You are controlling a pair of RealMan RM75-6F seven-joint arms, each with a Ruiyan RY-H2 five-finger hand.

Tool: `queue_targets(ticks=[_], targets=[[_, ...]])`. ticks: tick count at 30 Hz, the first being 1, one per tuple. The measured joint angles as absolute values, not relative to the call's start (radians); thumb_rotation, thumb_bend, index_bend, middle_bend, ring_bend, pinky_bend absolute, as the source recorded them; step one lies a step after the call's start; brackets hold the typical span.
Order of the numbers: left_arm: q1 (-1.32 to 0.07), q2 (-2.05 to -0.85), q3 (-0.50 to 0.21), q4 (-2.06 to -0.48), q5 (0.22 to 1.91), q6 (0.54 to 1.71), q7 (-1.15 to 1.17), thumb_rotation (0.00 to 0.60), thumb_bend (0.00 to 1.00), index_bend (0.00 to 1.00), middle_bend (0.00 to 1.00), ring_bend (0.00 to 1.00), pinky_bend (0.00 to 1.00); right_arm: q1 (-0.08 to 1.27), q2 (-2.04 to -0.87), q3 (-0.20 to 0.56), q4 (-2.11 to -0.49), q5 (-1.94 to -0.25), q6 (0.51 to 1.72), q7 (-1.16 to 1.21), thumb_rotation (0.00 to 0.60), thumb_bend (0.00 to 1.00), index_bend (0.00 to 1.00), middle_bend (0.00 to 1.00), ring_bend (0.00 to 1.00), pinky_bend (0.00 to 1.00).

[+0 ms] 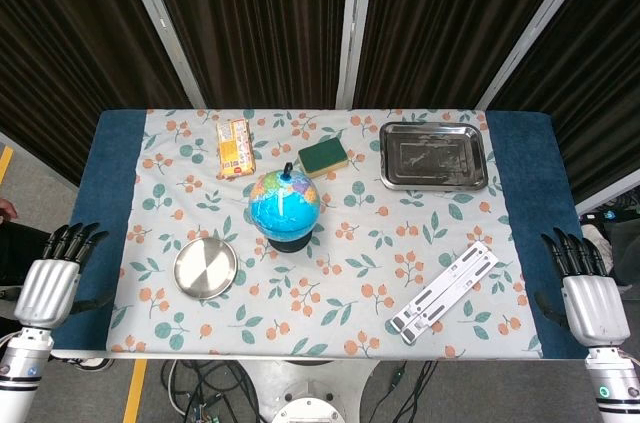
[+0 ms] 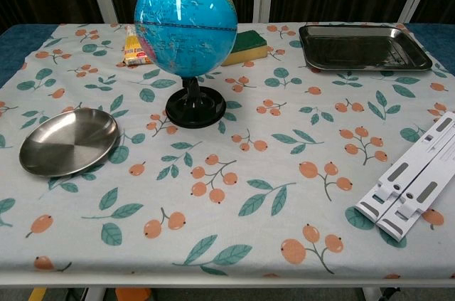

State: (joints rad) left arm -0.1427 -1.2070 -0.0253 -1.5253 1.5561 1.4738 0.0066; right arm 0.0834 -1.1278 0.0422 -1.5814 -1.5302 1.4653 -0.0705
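Note:
A blue globe [image 1: 284, 205] [image 2: 186, 20] on a black stand sits at the middle of the floral tablecloth. A round steel plate [image 1: 205, 267] [image 2: 68, 141] lies to its front left. A folded white stand [image 1: 445, 291] [image 2: 416, 178] lies at the front right. My left hand [image 1: 55, 278] hangs off the table's left edge, fingers apart, holding nothing. My right hand [image 1: 586, 290] hangs off the right edge, also empty with fingers apart. Neither hand shows in the chest view.
A rectangular steel tray [image 1: 433, 155] [image 2: 363, 47] stands at the back right. A green and yellow sponge [image 1: 323, 156] [image 2: 247, 46] lies behind the globe. An orange snack packet [image 1: 235, 148] [image 2: 131, 48] lies at the back left. Dark curtains hang behind the table.

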Motion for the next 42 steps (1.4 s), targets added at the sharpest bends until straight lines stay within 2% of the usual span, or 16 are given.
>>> queue_targets(ticks=[13,22,32,42], targets=[[-0.166,-1.193,-0.039,-1.557,1.586,1.481,0.019,0.6,0.04,0.17,0.11,0.06,0.08,0.083,-1.128,0.041,-1.582,-1.528,1.464,-0.073,0.6,0.22,0.0,0.0,0.0,0.0],[-0.268,-1.195,-0.068,-1.658,1.699,1.446,0.075,0.6,0.04,0.17,0.11,0.06,0.08,0.078,-1.128,0.039,-1.554,-1.512,1.455,-0.05,0.6,0.22,0.0,0.0,0.0,0.0],[-0.457,-1.282,-0.137,-1.741,1.758,1.288,0.157,0.6,0.04,0.17,0.11,0.06,0.08,0.083,-1.142,0.037,-1.53,-1.511,1.443,-0.033,0.6,0.22,0.0,0.0,0.0,0.0],[-0.595,-1.39,-0.177,-1.681,1.72,1.17,0.134,0.6,0.04,0.17,0.11,0.06,0.08,0.084,-1.145,0.036,-1.52,-1.508,1.438,-0.023,0.6,0.22,0.0,0.0,0.0,0.0]])
